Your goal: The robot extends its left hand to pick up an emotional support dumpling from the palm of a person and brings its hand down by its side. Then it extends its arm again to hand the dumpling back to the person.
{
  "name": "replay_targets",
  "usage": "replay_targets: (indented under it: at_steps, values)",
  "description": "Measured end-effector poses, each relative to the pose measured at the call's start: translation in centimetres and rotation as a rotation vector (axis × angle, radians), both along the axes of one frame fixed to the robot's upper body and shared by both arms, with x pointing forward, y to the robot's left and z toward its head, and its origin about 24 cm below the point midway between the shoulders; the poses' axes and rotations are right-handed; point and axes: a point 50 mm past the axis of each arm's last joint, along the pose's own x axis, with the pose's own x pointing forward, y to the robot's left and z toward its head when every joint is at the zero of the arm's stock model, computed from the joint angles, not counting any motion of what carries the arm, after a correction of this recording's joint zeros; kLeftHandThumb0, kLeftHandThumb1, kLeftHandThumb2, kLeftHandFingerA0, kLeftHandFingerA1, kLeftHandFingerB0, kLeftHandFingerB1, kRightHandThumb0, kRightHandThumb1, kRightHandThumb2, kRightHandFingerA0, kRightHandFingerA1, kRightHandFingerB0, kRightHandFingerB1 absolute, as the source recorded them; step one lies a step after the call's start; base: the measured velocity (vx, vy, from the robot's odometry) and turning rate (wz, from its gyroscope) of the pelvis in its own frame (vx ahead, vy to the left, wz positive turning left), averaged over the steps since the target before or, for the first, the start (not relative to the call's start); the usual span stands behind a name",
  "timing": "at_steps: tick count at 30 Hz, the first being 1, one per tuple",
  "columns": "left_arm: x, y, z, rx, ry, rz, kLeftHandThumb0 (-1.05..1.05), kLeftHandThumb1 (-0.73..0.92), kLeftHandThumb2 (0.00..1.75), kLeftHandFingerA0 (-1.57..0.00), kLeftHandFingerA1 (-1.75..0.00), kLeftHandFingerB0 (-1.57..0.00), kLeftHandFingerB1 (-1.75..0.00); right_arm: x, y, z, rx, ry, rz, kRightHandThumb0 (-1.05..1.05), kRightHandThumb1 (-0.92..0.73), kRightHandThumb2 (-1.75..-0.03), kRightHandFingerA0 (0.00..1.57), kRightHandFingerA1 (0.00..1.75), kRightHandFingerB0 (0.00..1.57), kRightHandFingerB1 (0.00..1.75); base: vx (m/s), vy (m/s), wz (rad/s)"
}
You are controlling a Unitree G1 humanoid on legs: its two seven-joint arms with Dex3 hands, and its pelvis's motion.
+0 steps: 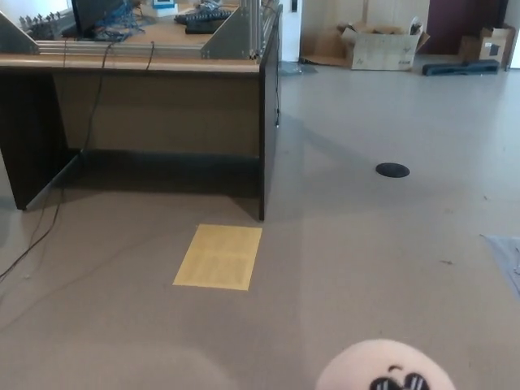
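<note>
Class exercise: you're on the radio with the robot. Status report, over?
Both hands out of view. Dumpling low at the frame's bottom edge, face toward camera; no palm visible under it. Nothing in the way: yellow sheet flat on the floor, desk well back.

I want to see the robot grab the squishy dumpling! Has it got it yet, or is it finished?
It can't be told from this picture. The dumpling peeks in at the bottom edge, pale with a dark printed face, but neither robot hand shows, and no person's palm either. What holds it is hidden below the frame. So whether the pickup, the lowering or the hand-back is under way stays unclear.
</note>
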Motion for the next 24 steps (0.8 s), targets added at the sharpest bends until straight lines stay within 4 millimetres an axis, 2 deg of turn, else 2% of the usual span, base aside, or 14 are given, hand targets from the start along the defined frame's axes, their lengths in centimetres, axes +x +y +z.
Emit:
replay_targets:
  at_steps: [1, 3, 4, 5, 7, 8, 9, 10, 14, 15, 16, 17, 19, 24]
  values:
    - [0.3, 0.0, 0.4, -0.005, -0.024, -0.021, -0.74, 0.47, 0.80, -0.02, -0.39, -0.14, -0.30, 0.4, 0.2, 0.4, -0.004, -0.030, 0.009, -0.26, -0.56, -0.57, 0.83, 0.53, 0.77, 0.51, 0.00, 0.000, 0.00]
    - [0.8, -0.1, 1.0, -0.019, -0.055, -0.046, -0.74, 0.47, 0.80, -0.02, -0.39, -0.14, -0.30, 0.7, 0.3, 0.8, -0.009, -0.062, 0.016, -0.26, -0.56, -0.57, 0.83, 0.53, 0.77, 0.51, 0.00, 0.000, 0.00]
    - [1.1, 0.0, 1.6, -0.029, -0.080, -0.059, -0.67, 0.53, 0.57, -0.13, -0.31, -0.12, -0.24, 0.9, 0.3, 1.0, -0.012, -0.081, 0.020, -0.26, -0.56, -0.57, 0.83, 0.53, 0.77, 0.51, 0.00, 0.000, 0.00]
    - [1.5, 0.0, 2.2, -0.035, -0.107, -0.074, -0.34, 0.28, 0.88, -0.02, -0.48, 0.00, -0.47, 1.0, 0.4, 1.2, -0.013, -0.097, 0.022, -0.27, -0.56, -0.57, 0.84, 0.56, 0.77, 0.51, 0.00, 0.000, 0.00]
    - [2.5, -0.1, 4.1, -0.037, -0.179, -0.119, -0.33, 0.29, 0.88, -0.01, -0.47, 0.00, -0.48, 1.1, 0.4, 1.3, -0.016, -0.118, 0.026, -0.27, -0.56, -0.58, 0.83, 0.56, 0.76, 0.51, -0.02, 0.000, 0.03]
    - [3.3, -0.2, 5.7, -0.031, -0.234, -0.148, -0.33, 0.29, 0.88, -0.01, -0.47, 0.00, -0.48, 1.1, 0.4, 1.4, -0.017, -0.126, 0.028, -0.27, -0.56, -0.58, 0.83, 0.56, 0.76, 0.51, 0.00, 0.000, 0.00]
    - [4.0, -0.4, 7.1, -0.023, -0.285, -0.178, -0.67, 0.44, 0.74, -0.12, -0.41, -0.05, -0.21, 1.1, 0.5, 1.4, -0.018, -0.133, 0.032, -0.27, -0.56, -0.58, 0.83, 0.55, 0.76, 0.51, 0.00, 0.000, 0.00]
    - [4.7, -0.7, 8.6, -0.014, -0.334, -0.210, -0.69, 0.44, 0.74, -0.10, -0.40, -0.05, -0.18, 1.1, 0.5, 1.5, -0.018, -0.138, 0.033, -0.26, -0.56, -0.57, 0.83, 0.55, 0.76, 0.51, 0.00, 0.000, 0.00]
    - [7.0, -2.0, 14.3, 0.031, -0.501, -0.333, -0.65, 0.41, 0.78, -0.05, -0.42, -0.06, -0.12, 1.2, 0.6, 1.5, -0.019, -0.148, 0.039, -0.26, -0.56, -0.57, 0.83, 0.54, 0.77, 0.51, 0.00, 0.000, 0.00]
    - [7.7, -2.7, 16.7, 0.053, -0.560, -0.387, -0.65, 0.41, 0.78, -0.05, -0.42, -0.06, -0.12, 1.2, 0.6, 1.5, -0.020, -0.151, 0.040, -0.26, -0.56, -0.57, 0.83, 0.54, 0.77, 0.51, 0.00, 0.000, 0.00]
    - [8.2, -3.3, 18.5, 0.070, -0.604, -0.427, -0.70, 0.47, 0.56, -0.07, -0.29, 0.00, -0.19, 1.2, 0.6, 1.5, -0.021, -0.153, 0.040, -0.26, -0.56, -0.57, 0.83, 0.54, 0.77, 0.51, 0.00, 0.000, 0.00]
    - [8.5, -3.8, 20.2, 0.091, -0.641, -0.465, -0.60, 0.36, 0.79, -0.01, -0.31, 0.00, -0.20, 1.2, 0.6, 1.5, -0.021, -0.157, 0.041, -0.26, -0.56, -0.57, 0.83, 0.54, 0.77, 0.51, 0.00, 0.000, 0.00]
    - [9.3, -5.3, 23.8, 0.133, -0.714, -0.548, -0.59, 0.35, 0.78, 0.00, -0.20, 0.00, -0.18, 1.3, 0.7, 1.7, -0.022, -0.165, 0.043, -0.26, -0.56, -0.57, 0.83, 0.55, 0.77, 0.51, 0.00, 0.000, 0.00]
    - [10.0, -8.9, 29.5, 0.192, -0.799, -0.720, -0.54, 0.32, 0.77, 0.00, -0.17, 0.00, -0.16, 1.5, 0.8, 1.8, -0.024, -0.176, 0.050, -0.26, -0.56, -0.57, 0.82, 0.54, 0.76, 0.51, 0.00, 0.000, 0.00]
